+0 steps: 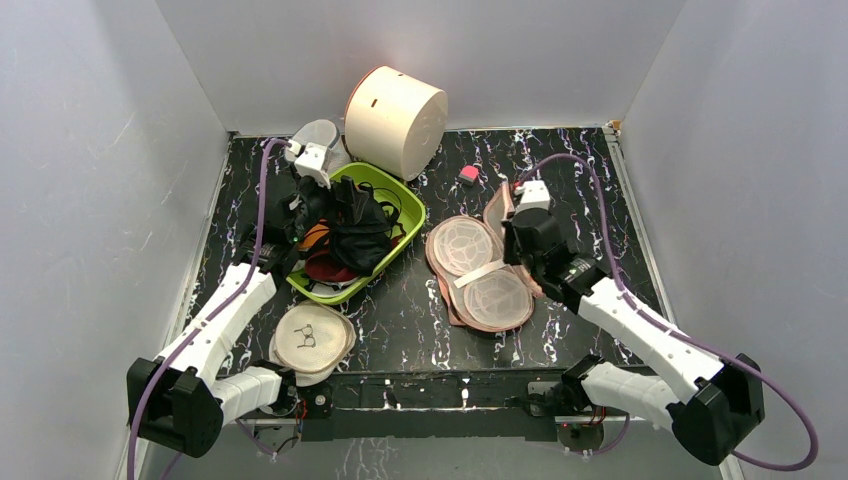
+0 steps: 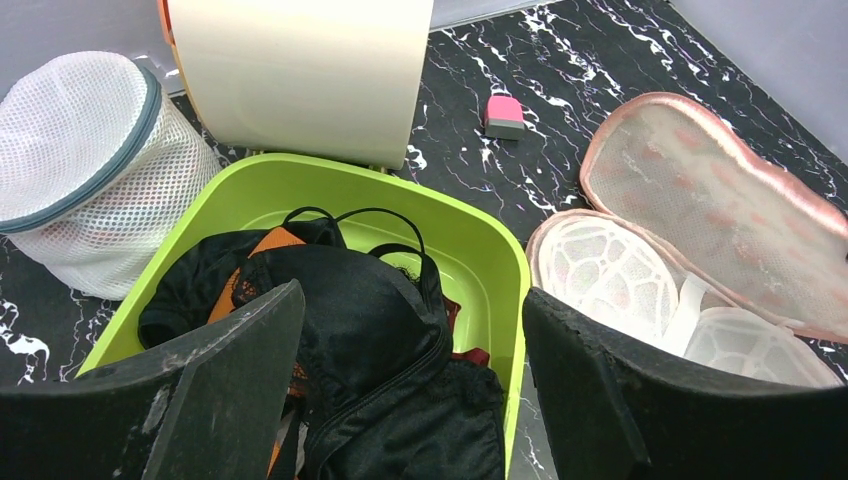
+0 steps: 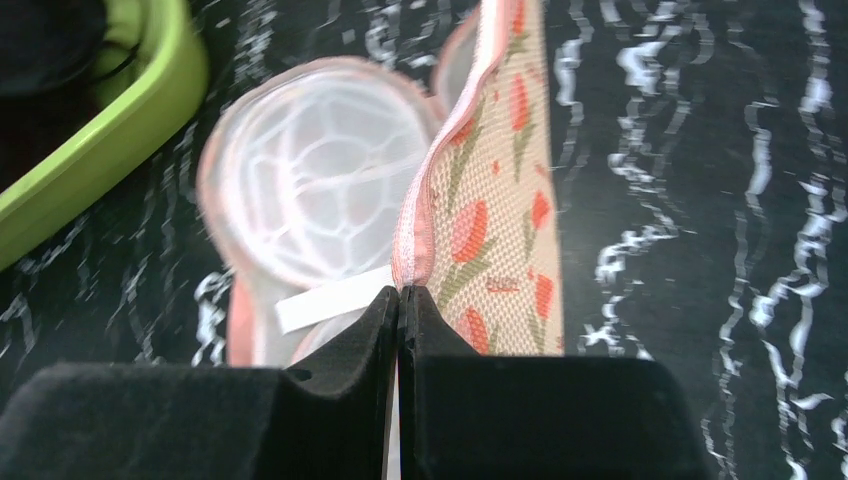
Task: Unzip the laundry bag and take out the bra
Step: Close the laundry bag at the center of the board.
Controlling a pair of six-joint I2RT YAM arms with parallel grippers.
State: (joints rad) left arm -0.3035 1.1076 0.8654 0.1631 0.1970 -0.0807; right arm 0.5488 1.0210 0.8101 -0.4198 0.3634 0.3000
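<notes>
Top view. Shows the laundry bag lying unzipped on the tabletop, at 3 o'clock from the green basin. Puts its long axis from 11 to 5 o'clock, with the white mesh cups bared and nothing black inside. Places the black bra atop the heap in that basin, just under the left pincer and at 9 o'clock from the right pincer, well apart from it. Makes the left arm much the nearer, by this reading.

Left wrist. Finds the left pincer released, spread wide either side of the black bra. Reads it as crumpled, running roughly 11 to 5 o'clock, thin straps looping toward 12. Sets the laundry bag off toward 2 o'clock.

Right wrist. Catches the right pincer clenched on the pink-trimmed edge of the laundry bag, lifting that printed side toward 12 o'clock. Gives no clear sight of the black bra here.
</notes>
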